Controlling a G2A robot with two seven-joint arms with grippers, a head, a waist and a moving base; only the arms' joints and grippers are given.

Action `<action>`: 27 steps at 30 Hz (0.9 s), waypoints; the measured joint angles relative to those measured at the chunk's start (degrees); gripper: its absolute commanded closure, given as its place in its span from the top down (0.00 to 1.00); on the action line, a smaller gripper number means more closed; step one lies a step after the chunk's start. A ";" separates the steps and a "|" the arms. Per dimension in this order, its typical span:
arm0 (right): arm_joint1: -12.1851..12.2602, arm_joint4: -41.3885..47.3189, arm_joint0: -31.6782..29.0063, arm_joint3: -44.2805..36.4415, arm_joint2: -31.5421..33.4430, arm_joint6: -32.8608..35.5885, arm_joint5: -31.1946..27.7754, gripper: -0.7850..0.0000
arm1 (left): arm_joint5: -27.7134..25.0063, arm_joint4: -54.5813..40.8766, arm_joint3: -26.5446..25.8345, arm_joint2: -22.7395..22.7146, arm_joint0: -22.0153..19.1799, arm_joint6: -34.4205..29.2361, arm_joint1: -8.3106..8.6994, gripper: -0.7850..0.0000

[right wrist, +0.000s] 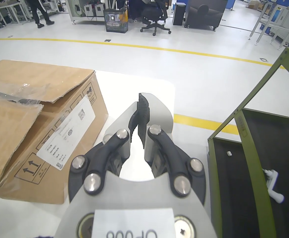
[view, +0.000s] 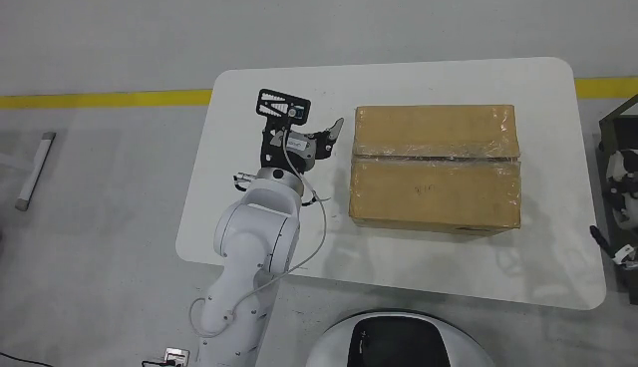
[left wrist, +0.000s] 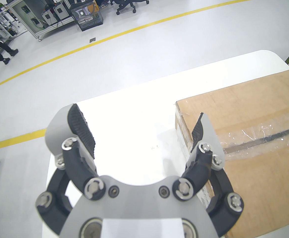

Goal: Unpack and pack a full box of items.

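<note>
A brown cardboard box (view: 436, 168) lies on the white table (view: 538, 267), its top flaps closed and clear tape along the middle seam. My left gripper (view: 309, 116) hovers just off the box's left end, open, nothing between its fingers; in the left wrist view the gripper (left wrist: 137, 111) has the box (left wrist: 258, 137) close beside one finger. My right gripper (right wrist: 140, 100) is shut and empty above the table's right end, past the labelled end of the box (right wrist: 35, 115). The flap edge there looks torn and slightly lifted.
A green metal cart (right wrist: 246, 130) stands right beside the table's right edge, with a small white part (right wrist: 273, 184) on its dark shelf. A yellow floor line (view: 110, 98) runs behind the table. Bare table surface lies in front of the box.
</note>
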 measured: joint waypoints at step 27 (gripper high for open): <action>-0.80 -8.67 11.50 8.74 -17.86 2.22 -2.39 0.00 | 0.00 0.00 0.00 0.00 0.00 0.00 0.00 1.00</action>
